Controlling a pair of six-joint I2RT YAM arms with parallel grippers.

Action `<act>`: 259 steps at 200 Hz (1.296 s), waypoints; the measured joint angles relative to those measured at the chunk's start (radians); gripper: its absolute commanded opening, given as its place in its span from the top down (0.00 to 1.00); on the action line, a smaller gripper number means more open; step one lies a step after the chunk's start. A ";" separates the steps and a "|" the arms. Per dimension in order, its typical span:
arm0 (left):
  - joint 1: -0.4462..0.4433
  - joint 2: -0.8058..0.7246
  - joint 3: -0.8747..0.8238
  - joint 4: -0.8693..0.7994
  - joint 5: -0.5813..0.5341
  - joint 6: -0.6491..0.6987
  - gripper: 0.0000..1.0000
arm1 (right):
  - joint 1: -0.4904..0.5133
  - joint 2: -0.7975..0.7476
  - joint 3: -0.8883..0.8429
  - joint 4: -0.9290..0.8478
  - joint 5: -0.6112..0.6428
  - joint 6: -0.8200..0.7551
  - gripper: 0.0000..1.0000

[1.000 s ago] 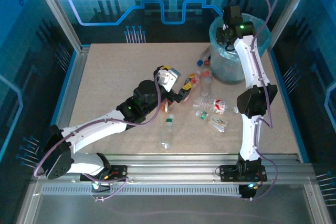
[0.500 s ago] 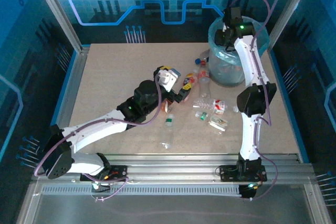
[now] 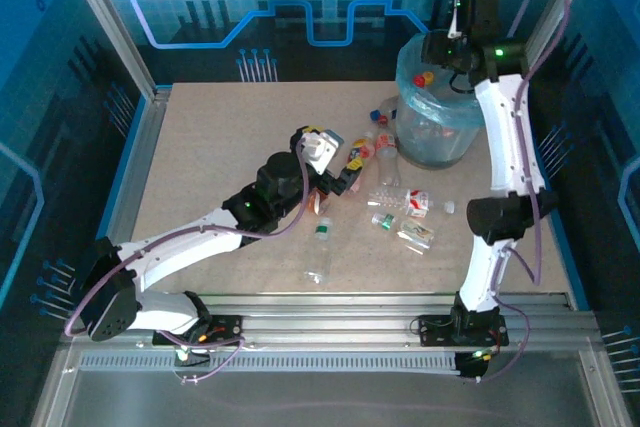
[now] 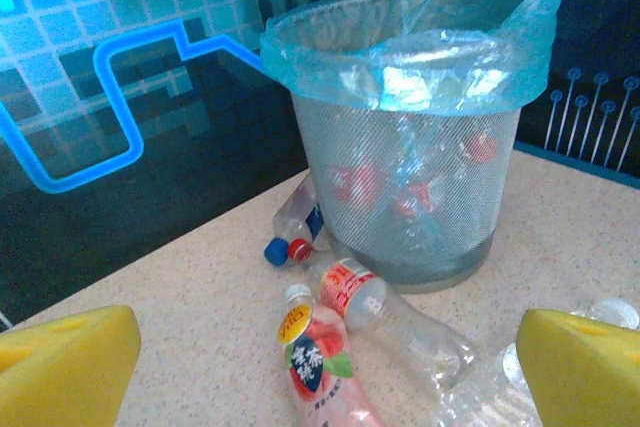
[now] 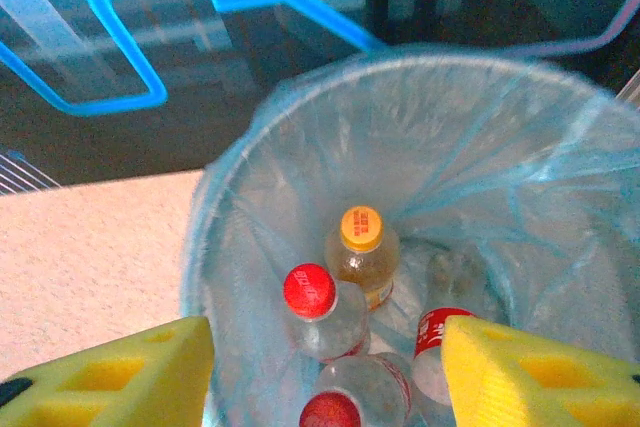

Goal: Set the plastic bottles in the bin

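Several bottles inside bin

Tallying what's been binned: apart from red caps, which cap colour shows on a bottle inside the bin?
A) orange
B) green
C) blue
A: the right wrist view looks down on an orange-capped bottle standing inside the bin next to red-capped ones.

left end effector: jaws wide | right end effector: jaws apart
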 measured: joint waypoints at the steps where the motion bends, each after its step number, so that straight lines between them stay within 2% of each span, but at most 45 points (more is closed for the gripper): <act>1: 0.000 0.000 0.002 -0.002 -0.002 0.000 0.03 | 0.002 -0.006 -0.002 0.001 0.003 -0.001 0.35; 28: 0.002 -0.034 0.068 -0.135 -0.032 -0.052 0.06 | 0.062 -0.090 -0.060 0.010 0.042 -0.001 0.34; 45: 0.002 -0.080 0.112 -0.264 -0.051 -0.116 0.08 | 0.122 -0.148 -0.176 0.041 0.077 -0.008 0.34; 84: -0.011 -0.180 0.163 -0.645 -0.083 -0.414 0.12 | 0.274 -0.321 -0.549 0.149 0.117 -0.028 0.34; 103: -0.076 -0.180 0.160 -0.827 -0.103 -0.556 0.12 | 0.338 -0.433 -0.740 0.220 0.115 -0.032 0.34; 129: -0.177 -0.127 0.143 -0.989 -0.099 -0.716 0.09 | 0.392 -0.555 -0.940 0.315 0.090 -0.035 0.34; 159: -0.231 0.002 0.139 -1.062 -0.087 -0.834 0.03 | 0.403 -0.569 -1.024 0.369 0.056 -0.047 0.33; 212: -0.245 0.224 0.139 -1.105 -0.061 -0.890 0.01 | 0.403 -0.545 -1.062 0.392 0.017 -0.065 0.32; 227: -0.245 0.256 0.138 -1.103 -0.036 -0.893 0.05 | 0.403 -0.545 -1.071 0.398 0.001 -0.065 0.32; 259: -0.245 0.288 0.090 -1.061 0.035 -0.918 0.23 | 0.403 -0.545 -1.092 0.407 -0.018 -0.065 0.31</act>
